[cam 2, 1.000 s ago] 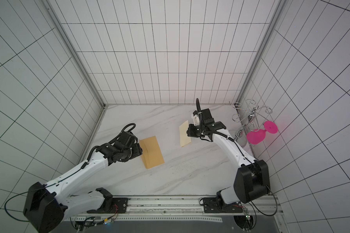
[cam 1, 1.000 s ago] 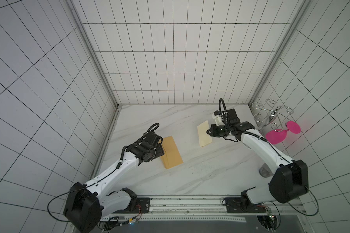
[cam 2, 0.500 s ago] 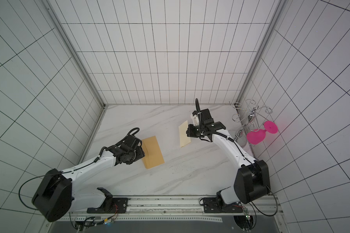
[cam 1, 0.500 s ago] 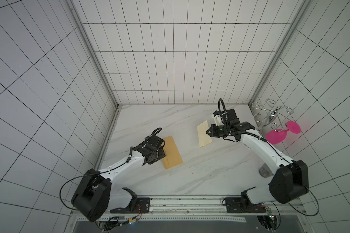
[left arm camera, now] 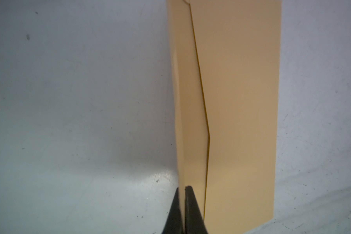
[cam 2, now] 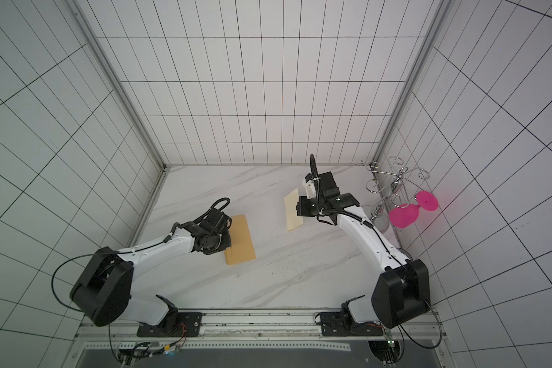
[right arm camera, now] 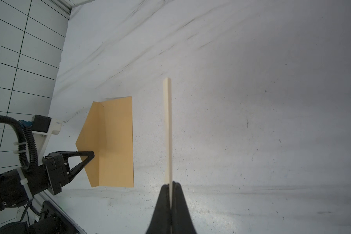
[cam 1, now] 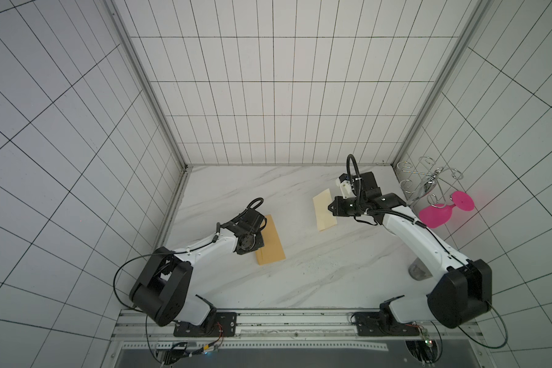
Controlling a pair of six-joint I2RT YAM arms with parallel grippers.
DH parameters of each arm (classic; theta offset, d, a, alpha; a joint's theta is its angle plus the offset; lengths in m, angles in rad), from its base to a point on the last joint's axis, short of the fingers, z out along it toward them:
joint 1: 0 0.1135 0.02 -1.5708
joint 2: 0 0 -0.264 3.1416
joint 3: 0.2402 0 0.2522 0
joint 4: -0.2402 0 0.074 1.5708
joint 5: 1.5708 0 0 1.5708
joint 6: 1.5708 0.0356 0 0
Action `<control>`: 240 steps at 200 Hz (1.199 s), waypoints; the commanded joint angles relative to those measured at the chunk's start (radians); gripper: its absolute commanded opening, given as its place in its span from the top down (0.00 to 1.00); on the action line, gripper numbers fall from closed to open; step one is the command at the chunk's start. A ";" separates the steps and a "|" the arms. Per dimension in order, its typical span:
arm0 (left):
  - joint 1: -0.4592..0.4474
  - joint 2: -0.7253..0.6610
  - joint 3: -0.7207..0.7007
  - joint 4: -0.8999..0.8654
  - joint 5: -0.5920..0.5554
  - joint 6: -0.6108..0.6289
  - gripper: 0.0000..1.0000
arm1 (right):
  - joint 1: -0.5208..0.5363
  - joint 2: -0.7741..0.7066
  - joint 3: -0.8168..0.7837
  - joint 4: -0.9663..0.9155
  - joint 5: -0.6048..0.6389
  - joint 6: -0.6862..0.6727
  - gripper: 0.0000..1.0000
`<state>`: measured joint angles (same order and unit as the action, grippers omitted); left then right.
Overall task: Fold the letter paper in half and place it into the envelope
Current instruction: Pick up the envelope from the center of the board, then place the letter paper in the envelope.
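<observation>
The mustard-tan envelope [cam 1: 272, 243] [cam 2: 242, 241] lies on the marble table left of centre. Its flap [right arm camera: 91, 139] [left arm camera: 187, 105] stands up along the long side facing the left arm. My left gripper [left arm camera: 183, 187] [right arm camera: 91, 154] is shut on that flap's edge. The letter paper [cam 1: 323, 212] [cam 2: 292, 212], pale cream and folded, hangs above the table to the right. It shows edge-on in the right wrist view [right arm camera: 168, 131]. My right gripper [right arm camera: 172, 183] [cam 1: 330, 207] is shut on one edge of it.
A chrome wire rack [cam 1: 427, 181] stands at the back right corner with a pink glass [cam 1: 440, 213] hanging from it. Tiled walls close in the table on three sides. The arms' base rail [cam 1: 268, 321] runs along the front edge.
My left arm has stretched lower toward the envelope and its gripper, open before, has shut on the flap. The right arm and the letter paper have stayed put.
</observation>
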<state>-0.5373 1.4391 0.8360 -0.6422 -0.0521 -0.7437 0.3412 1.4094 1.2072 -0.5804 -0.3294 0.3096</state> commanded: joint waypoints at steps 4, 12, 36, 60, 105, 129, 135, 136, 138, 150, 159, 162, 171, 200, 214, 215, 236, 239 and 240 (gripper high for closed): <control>-0.020 -0.079 0.095 -0.149 0.009 0.164 1.00 | 0.009 -0.027 -0.018 -0.021 0.021 -0.036 1.00; -0.026 -0.097 0.132 -0.205 0.015 0.211 1.00 | 0.008 -0.032 -0.021 -0.021 0.021 -0.047 1.00; -0.038 -0.126 0.222 -0.382 0.061 0.313 1.00 | 0.010 -0.087 -0.068 0.035 0.016 -0.109 1.00; -0.043 -0.173 0.240 -0.391 0.218 0.329 1.00 | 0.012 -0.146 -0.096 0.064 -0.033 -0.214 1.00; -0.041 -0.148 0.321 -0.449 0.333 0.342 1.00 | 0.045 -0.173 -0.062 -0.049 -0.199 -0.539 1.00; -0.038 -0.111 0.404 -0.535 0.273 0.387 1.00 | 0.156 -0.219 -0.062 -0.235 -0.178 -0.953 1.00; -0.032 -0.102 0.416 -0.547 0.265 0.394 1.00 | 0.189 -0.237 -0.067 -0.265 -0.141 -1.026 1.00; -0.030 -0.102 0.418 -0.547 0.267 0.396 1.00 | 0.193 -0.238 -0.068 -0.269 -0.136 -1.034 1.00; -0.027 -0.100 0.421 -0.547 0.271 0.401 1.00 | 0.201 -0.243 -0.068 -0.277 -0.124 -1.053 1.00; -0.006 -0.087 0.438 -0.557 0.288 0.425 1.00 | 0.238 -0.256 -0.058 -0.354 -0.120 -1.164 1.00; 0.003 -0.081 0.447 -0.558 0.278 0.441 1.00 | 0.275 -0.259 -0.051 -0.409 -0.113 -1.237 1.00; 0.006 -0.079 0.450 -0.559 0.272 0.446 1.00 | 0.291 -0.257 -0.049 -0.428 -0.102 -1.261 1.00; 0.010 -0.069 0.461 -0.560 0.266 0.460 1.00 | 0.360 -0.260 -0.063 -0.453 -0.035 -1.312 1.00; 0.008 -0.036 0.459 -0.547 0.273 0.521 1.00 | 0.545 -0.273 -0.110 -0.415 0.206 -1.397 1.00; 0.007 -0.016 0.447 -0.532 0.293 0.565 1.00 | 0.592 -0.266 -0.094 -0.405 0.281 -1.433 1.00; 0.007 -0.013 0.446 -0.532 0.295 0.567 1.00 | 0.595 -0.266 -0.093 -0.404 0.286 -1.436 1.00; -0.012 0.011 0.453 -0.547 0.284 0.641 1.00 | 0.633 -0.279 -0.111 -0.314 0.365 -1.523 1.00; -0.016 0.013 0.455 -0.552 0.284 0.652 1.00 | 0.635 -0.283 -0.119 -0.296 0.370 -1.539 1.00; -0.017 0.014 0.456 -0.555 0.284 0.655 1.00 | 0.635 -0.283 -0.119 -0.296 0.370 -1.539 1.00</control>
<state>-0.5346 1.4334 1.2793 -1.1786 0.2329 -0.2092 0.9440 1.1465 1.1133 -0.9443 -0.1043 -1.0622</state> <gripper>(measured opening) 0.047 0.041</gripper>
